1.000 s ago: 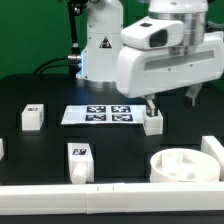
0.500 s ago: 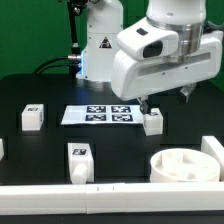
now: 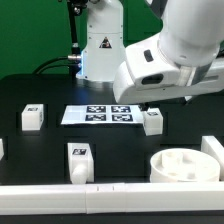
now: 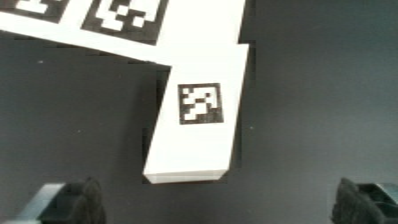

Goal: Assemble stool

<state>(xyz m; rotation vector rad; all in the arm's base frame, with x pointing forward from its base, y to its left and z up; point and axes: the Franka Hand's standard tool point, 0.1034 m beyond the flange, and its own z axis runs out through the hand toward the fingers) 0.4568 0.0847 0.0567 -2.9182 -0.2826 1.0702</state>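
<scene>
Now my arm has swung sideways and tipped over compared with a second ago, when it stood upright right over the leg (image 3: 152, 122) beside the marker board (image 3: 98, 114). In the exterior view my gripper has moved slightly left, and the leg itself sits in the same spot on the black table (image 3: 40, 90) as before, so I did not carry it off.

From the wrist view, my gripper (image 4: 222, 203) hangs above the table with the fingers (image 4: 71, 203) spread wide, one on each side, and nothing between them. The leg (image 4: 196, 120) lies flat below, tag facing up. Its far end is up against the marker board (image 4: 107, 20); I cannot tell whether it touches the board or only lies beside it.

The seat (image 3: 185, 165) rests near the front, on the exterior view's right, well apart from this leg. Two more legs (image 3: 32, 118) stand off toward the exterior view's left.

My reading is that no grasp has been made and this leg has yet to be picked up. I would need to come down, straddling its narrow sides.
</scene>
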